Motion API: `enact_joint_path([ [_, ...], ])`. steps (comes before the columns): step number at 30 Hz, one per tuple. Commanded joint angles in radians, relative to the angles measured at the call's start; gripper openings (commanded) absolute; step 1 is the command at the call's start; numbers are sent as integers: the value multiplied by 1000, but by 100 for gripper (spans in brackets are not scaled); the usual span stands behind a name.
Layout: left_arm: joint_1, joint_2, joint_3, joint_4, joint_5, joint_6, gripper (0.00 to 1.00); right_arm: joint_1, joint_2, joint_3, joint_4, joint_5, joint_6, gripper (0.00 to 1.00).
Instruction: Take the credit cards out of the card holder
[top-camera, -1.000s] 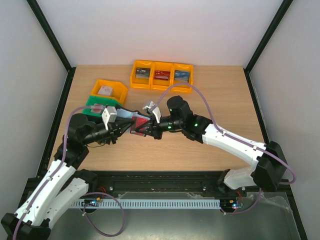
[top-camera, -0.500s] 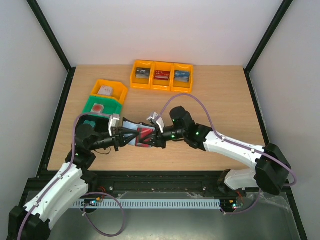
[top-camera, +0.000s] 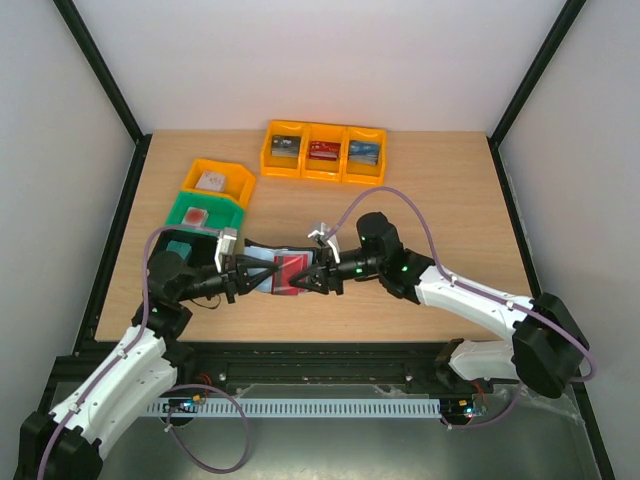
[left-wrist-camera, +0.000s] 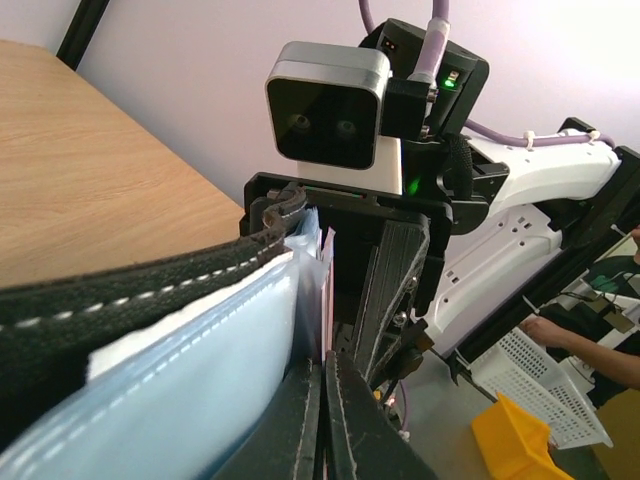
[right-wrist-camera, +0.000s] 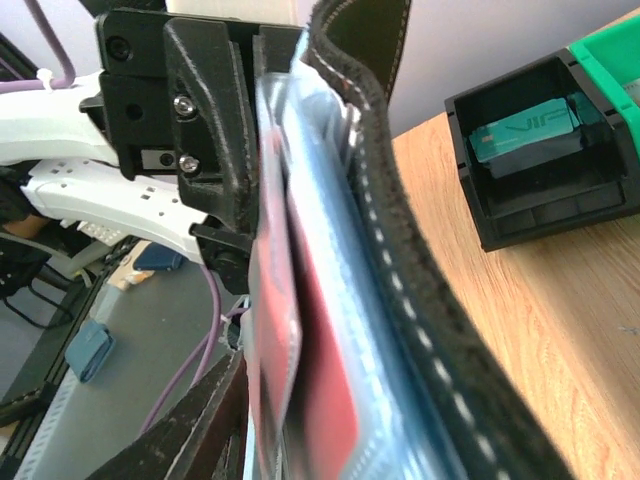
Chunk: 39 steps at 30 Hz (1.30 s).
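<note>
The black card holder (top-camera: 262, 272) hangs open between my two grippers above the table's near middle. My left gripper (top-camera: 240, 278) is shut on the edge of its grey-blue clear pocket (left-wrist-camera: 190, 390), with the black stitched cover (left-wrist-camera: 140, 285) above. A red credit card (top-camera: 292, 272) shows in the holder's right half. My right gripper (top-camera: 304, 282) is at that card's right edge, partly open and closing. In the right wrist view the red card (right-wrist-camera: 325, 390) stands edge-on beside the stitched cover (right-wrist-camera: 400, 260), with one dark finger (right-wrist-camera: 185, 435) against it. A teal card (right-wrist-camera: 522, 135) lies in a black bin.
A black bin (top-camera: 178, 245), a green bin (top-camera: 205, 212) and a yellow bin (top-camera: 222, 180) stand in a row at the left. Three joined yellow bins (top-camera: 323, 152) with cards stand at the back. Black frame posts edge the table.
Both grippers and the holder moved toward the near edge and lower. My right arm drew back to the right, and the red card shows flatter and more fully.
</note>
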<state>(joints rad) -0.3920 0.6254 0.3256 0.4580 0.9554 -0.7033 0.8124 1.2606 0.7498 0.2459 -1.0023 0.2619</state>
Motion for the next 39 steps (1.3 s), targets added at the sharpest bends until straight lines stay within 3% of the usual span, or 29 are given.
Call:
enact_joint_path([
  [1, 8, -6, -6, 44, 28, 3, 2, -11, -48, -5, 9, -57, -31, 33],
  [8, 13, -7, -5, 29, 30, 20, 2, -14, -42, 10, -15, -84, -33, 2],
  [13, 12, -19, 9, -21, 78, 82, 2, -15, -48, 14, -16, -93, -48, 2],
  [22, 13, -21, 9, -73, 67, 129, 22, -13, -43, 42, -53, -122, -66, 2],
  [24, 13, -21, 8, -80, 66, 137, 17, -14, -46, 44, -53, -125, -67, 2],
  [26, 13, -22, 10, -84, 60, 144, 4, -14, -48, 49, -53, -125, -67, 2],
  [35, 13, -23, 16, -88, 50, 134, 2, -15, -59, 47, -88, -92, -100, 16],
  [39, 15, -23, 20, -76, 52, 125, 2, -18, -55, 47, -118, -80, -117, 12],
])
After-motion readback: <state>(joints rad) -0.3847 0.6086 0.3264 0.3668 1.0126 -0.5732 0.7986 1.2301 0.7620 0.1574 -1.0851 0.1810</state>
